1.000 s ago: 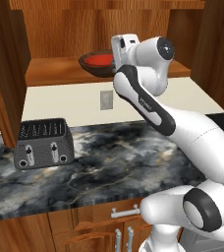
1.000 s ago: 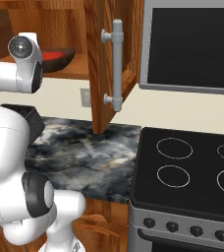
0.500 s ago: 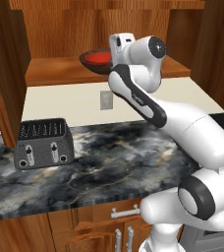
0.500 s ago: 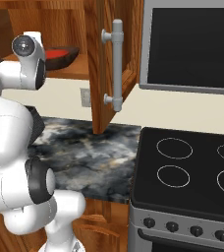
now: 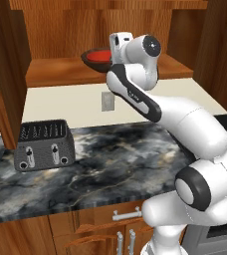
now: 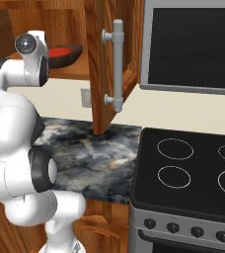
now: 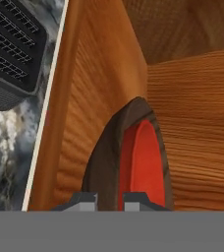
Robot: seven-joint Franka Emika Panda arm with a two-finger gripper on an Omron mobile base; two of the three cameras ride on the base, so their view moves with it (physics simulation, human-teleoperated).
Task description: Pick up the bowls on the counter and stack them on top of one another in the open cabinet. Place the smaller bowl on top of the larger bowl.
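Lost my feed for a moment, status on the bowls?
Gripper jaws near shut at the bowls' rim. Red bowl nested in brown bowl on cabinet shelf. Nothing blocking.

Even, bright, rendered light with no visible lamp. The white arm shades softly to grey on its undersides. The cabinet interior is darker toward its back, and its shelf casts no shadow on the cream wall beneath. The marble counter carries no glare. The hand view is soft and coarse, the toaster grille aliased beside the cabinet's edge. No edge distortion.
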